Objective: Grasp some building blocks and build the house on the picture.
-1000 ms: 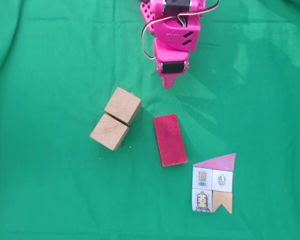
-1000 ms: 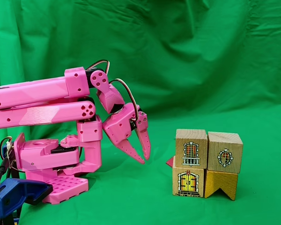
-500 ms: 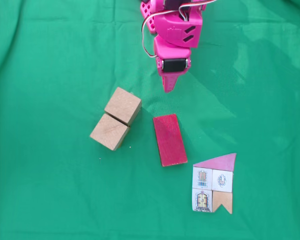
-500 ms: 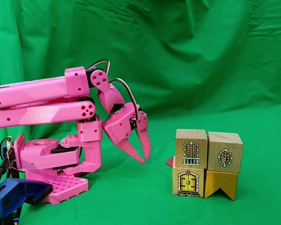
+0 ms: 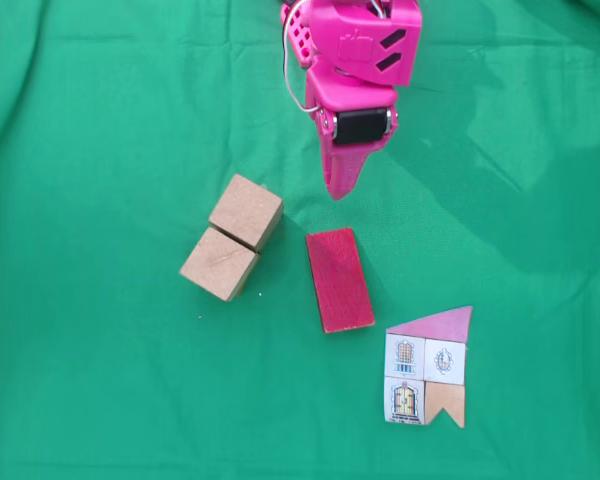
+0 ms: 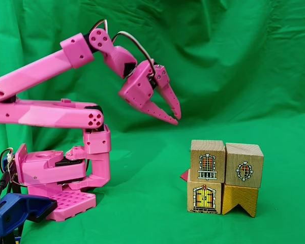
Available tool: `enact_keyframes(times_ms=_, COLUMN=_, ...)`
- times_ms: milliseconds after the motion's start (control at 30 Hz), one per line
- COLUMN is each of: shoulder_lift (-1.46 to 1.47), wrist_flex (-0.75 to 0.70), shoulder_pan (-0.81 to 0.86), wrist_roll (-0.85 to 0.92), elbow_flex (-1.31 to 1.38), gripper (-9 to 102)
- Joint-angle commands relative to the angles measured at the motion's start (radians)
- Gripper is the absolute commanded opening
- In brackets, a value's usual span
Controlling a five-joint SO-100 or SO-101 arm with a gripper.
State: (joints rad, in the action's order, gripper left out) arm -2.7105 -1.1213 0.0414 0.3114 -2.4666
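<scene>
While the two tan cubes (image 5: 232,236) sit side by side on two other blocks, exactly where they were a second ago, the red flat block (image 5: 339,279) lies just beside them, flat and untouched. So the house lacks only its red roof. The paper house picture (image 5: 429,368) is near the lower right in the top-down fixed view. What's changed: the pink gripper (image 6: 174,113) has lifted well up off the cloth in the side fixed view and reached forward, tip (image 5: 339,190) now hanging just short of the red block's near end. Its fingers look slightly parted, holding nothing. We'd guess it's lining up the last grab.
</scene>
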Motion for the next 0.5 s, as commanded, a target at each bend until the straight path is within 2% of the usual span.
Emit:
enact_keyframes(times_ms=0, shoulder_lift=0.057, wrist_flex=0.011, shoulder_pan=0.006, wrist_roll=0.135, elbow_flex=0.071, gripper=0)
enact_keyframes(times_ms=467, shoulder_lift=0.071, wrist_flex=0.014, shoulder_pan=0.008, wrist_roll=0.917, elbow_flex=0.1, gripper=0)
